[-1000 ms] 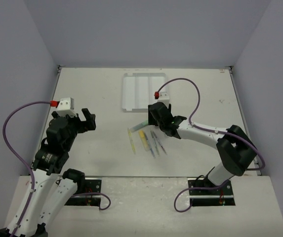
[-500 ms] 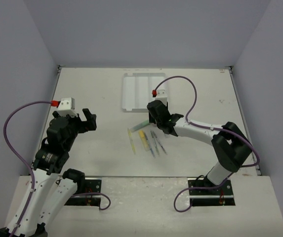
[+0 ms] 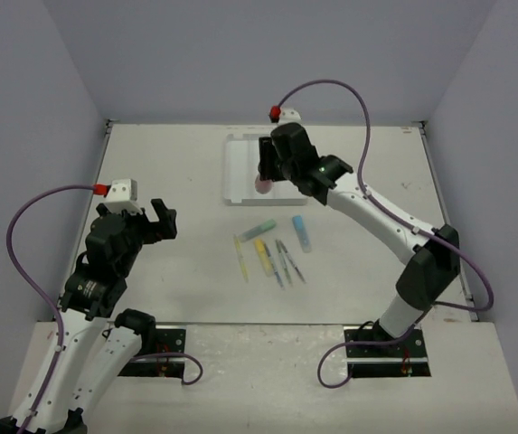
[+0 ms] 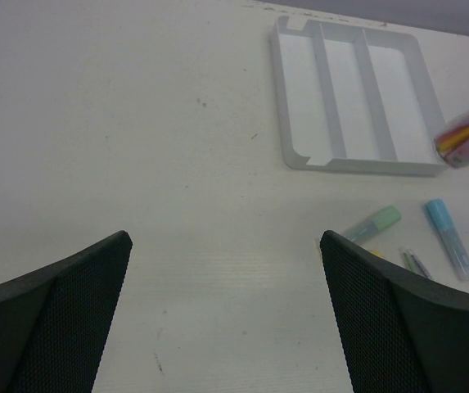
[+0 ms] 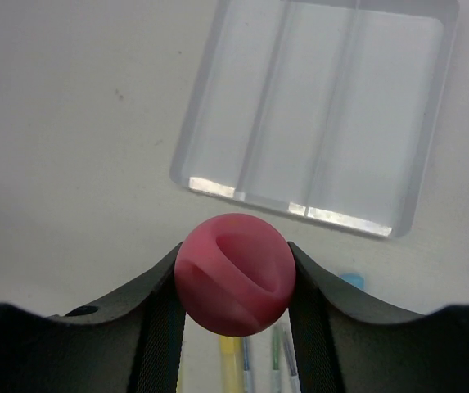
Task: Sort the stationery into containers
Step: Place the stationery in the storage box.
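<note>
The right claw [image 3: 266, 175] is gripping the stubby pink glue-stick tube [image 5: 234, 274], its two dark fingers pressing on either side of the tube, whose rounded pink end is facing the wrist camera. Just ahead of that claw's fingertips the clear whitish three-compartment tray [image 3: 240, 167] is lying flat on the table [image 3: 168, 163], its long compartments running away from the claw and all three showing only bare plastic. From above, the tube is overlapping the tray's near end, but I cannot say for sure whether it is hanging over the tray or just short of its near rim. Behind that claw, toward the arm bases, the rest of the stationery is lying loose on the table: the light blue marker [image 3: 302, 233] closest behind it, the mint green marker [image 3: 259, 230] beside that and apart from it, and further back the yellow marker [image 3: 261, 255], the thin pale yellow pen [image 3: 241, 258] and the thin dark grey pens [image 3: 286, 262] lying close together in a rough row. The left claw [image 3: 159, 220] is hanging well off to the left with its jaws spread wide, holding nothing; the tray and markers are sitting ahead of it and to its right.
</note>
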